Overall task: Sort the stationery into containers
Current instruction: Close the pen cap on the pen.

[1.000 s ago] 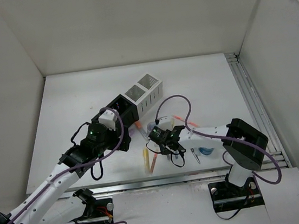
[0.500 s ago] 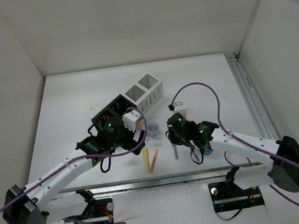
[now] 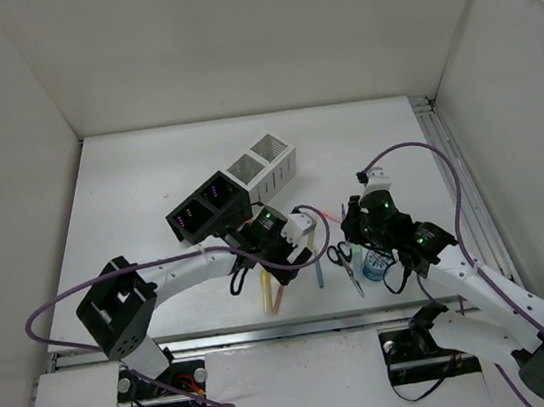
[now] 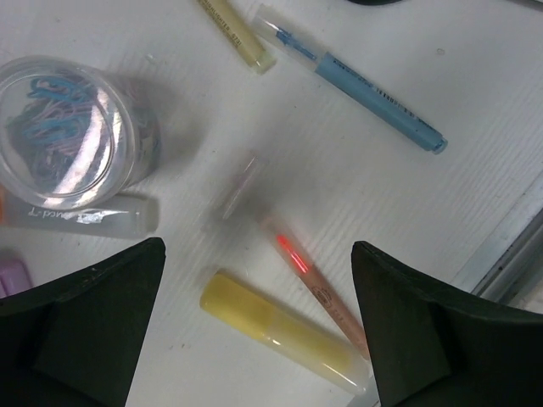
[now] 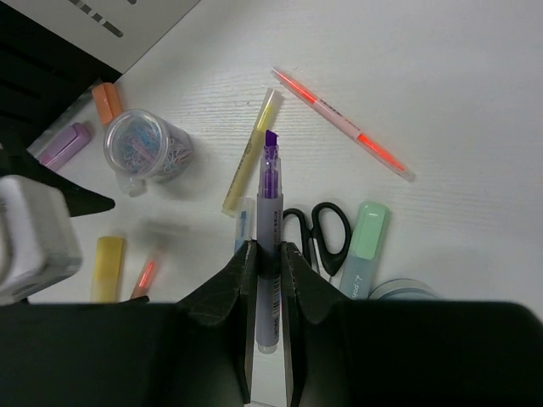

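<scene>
Now, from above, I am seeing the containers (image 3: 236, 190) sitting well left of the scissors (image 3: 341, 257). On the left wrist, the left gripper (image 4: 256, 254) is hanging spread above the yellow highlighter (image 4: 280, 335) (light, stiff and slick, I judge; best pinched mid-barrel). On the right wrist, the right gripper (image 5: 269, 254) is clamping the purple marker (image 5: 270, 182) along its rear half.

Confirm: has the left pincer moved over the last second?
Yes. The left pincer has swung right, away from the black compartments, and now hangs open over the yellow marker.
</scene>
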